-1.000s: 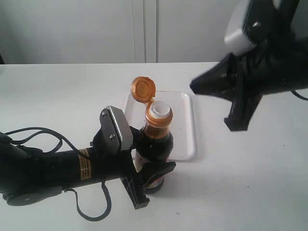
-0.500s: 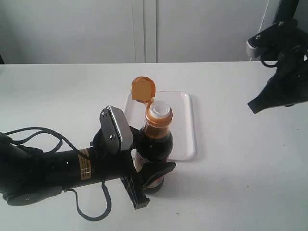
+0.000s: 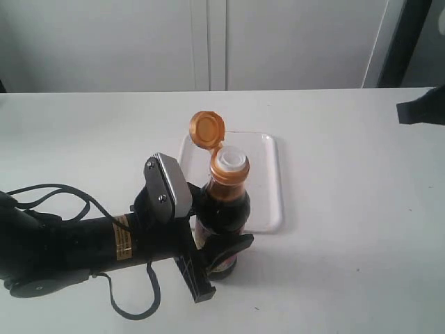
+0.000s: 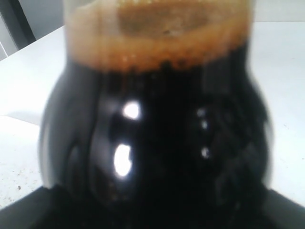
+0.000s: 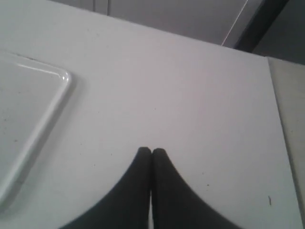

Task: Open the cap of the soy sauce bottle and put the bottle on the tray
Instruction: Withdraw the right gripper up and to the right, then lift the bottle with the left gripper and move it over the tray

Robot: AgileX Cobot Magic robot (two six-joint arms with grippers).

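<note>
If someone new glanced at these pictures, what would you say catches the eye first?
The soy sauce bottle stands out first: dark, upright at the table's front, gripped by the left pincer, just short of the white tray. Its orange cap is flipped open above a white spout. The right pincer is shut and empty above bare table.

Exterior camera looks down from the front across the table. Left wrist camera sits hard against the soy sauce bottle. Right wrist camera looks down from higher, sharing the tray with the exterior view.

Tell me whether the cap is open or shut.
Open: the cap is flipped back on its hinge, baring the white spout.
</note>
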